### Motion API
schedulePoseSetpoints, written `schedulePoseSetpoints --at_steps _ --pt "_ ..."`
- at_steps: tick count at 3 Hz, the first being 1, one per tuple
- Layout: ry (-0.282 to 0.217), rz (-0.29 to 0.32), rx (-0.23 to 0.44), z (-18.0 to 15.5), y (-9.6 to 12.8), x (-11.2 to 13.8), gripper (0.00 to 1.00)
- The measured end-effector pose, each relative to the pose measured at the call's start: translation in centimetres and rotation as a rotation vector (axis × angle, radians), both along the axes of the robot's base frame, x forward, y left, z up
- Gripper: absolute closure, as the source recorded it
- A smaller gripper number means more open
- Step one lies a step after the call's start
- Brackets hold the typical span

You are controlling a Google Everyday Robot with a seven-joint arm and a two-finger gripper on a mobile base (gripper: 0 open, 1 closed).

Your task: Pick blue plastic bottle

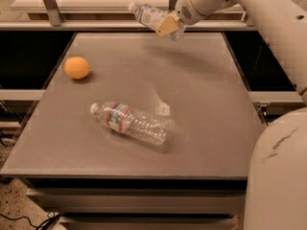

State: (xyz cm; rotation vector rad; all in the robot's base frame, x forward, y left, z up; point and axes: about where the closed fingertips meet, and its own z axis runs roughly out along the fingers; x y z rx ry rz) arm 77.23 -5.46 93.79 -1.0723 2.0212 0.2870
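The blue plastic bottle is short, with a pale blue-and-white label and a white cap pointing left. It hangs tilted in the air above the far edge of the grey table. My gripper is shut on the bottle's right end, at the top centre of the camera view. Its tan fingers clamp the bottle's body. The white arm runs up and right from there.
A longer clear ribbed bottle with a red-and-blue label lies on its side at the table's middle front. An orange sits at the left. A shelf rail runs behind the table. The robot's white body fills the lower right.
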Motion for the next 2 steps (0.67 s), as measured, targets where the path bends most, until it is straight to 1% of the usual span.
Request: schedulePoseSetpoints --at_steps 1,2 --pt "-0.005 0.039 0.002 0.73 0.10 -0.29 1.00" --pt "-0.003 0.063 0.007 0.94 0.10 -0.45 1.00"
